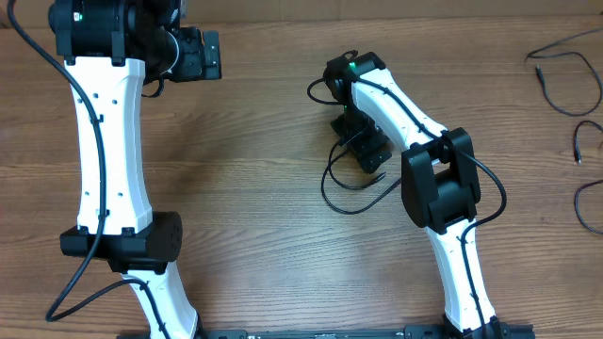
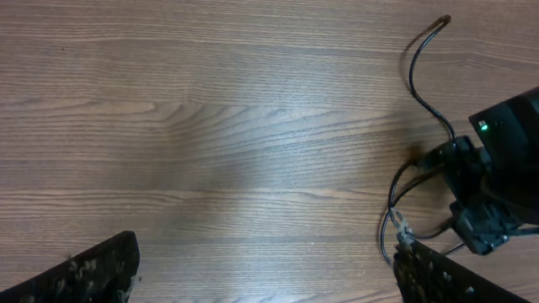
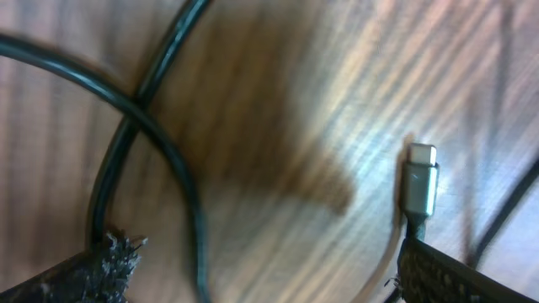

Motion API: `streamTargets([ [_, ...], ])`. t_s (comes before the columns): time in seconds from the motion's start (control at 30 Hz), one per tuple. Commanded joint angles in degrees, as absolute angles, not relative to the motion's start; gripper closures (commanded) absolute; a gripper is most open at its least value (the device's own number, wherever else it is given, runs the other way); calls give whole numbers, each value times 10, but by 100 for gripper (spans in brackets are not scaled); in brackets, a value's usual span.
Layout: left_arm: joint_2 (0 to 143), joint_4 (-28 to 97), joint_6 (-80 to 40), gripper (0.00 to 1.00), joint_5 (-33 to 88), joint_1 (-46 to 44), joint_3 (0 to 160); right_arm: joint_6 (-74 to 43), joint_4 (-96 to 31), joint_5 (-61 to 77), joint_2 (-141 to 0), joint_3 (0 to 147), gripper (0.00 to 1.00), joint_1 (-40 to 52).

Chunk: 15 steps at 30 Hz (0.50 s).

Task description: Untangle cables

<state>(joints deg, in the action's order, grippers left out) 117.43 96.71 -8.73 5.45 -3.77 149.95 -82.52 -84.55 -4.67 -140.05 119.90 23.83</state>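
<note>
The white-and-black right arm (image 1: 405, 113) lies diagonally across the centre of the overhead view and covers part of the thin black cables (image 1: 325, 191) under its wrist. The white left arm (image 1: 108, 141) stands at the left, well apart from them, and a thick black cord (image 1: 58, 299) loops near its base. More thin black loose strands (image 1: 540, 80) lie at the table's right edge, well apart from both arms.

The right gripper (image 3: 263, 252) is released: its fingers stand wide over the cables and clamp nothing. The left gripper (image 2: 259, 252) is likewise spread wide and empty, over bare wood.

In the right wrist view two cable runs cross at upper left. A silver-tipped plug (image 3: 419, 178) has its long axis vertical in the frame, tip up, just beside the finger (image 3: 459, 273) at lower right; contact cannot be determined. Overhead, the cable forms a loop just beside the gripper, toward the arm bases.

The surface is a brown wood-grain table (image 1: 264, 169).
</note>
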Motion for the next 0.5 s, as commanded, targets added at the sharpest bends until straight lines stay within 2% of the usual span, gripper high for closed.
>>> streamTargets([
  [0.0, 1168, 968, -69, 4, 65, -42, 1510, -836, -813, -58, -1388, 1212, 0, 244],
  [0.47, 1168, 968, -57, 4, 59, -42, 1510, -838, -803, -81, -1357, 1212, 0, 265],
])
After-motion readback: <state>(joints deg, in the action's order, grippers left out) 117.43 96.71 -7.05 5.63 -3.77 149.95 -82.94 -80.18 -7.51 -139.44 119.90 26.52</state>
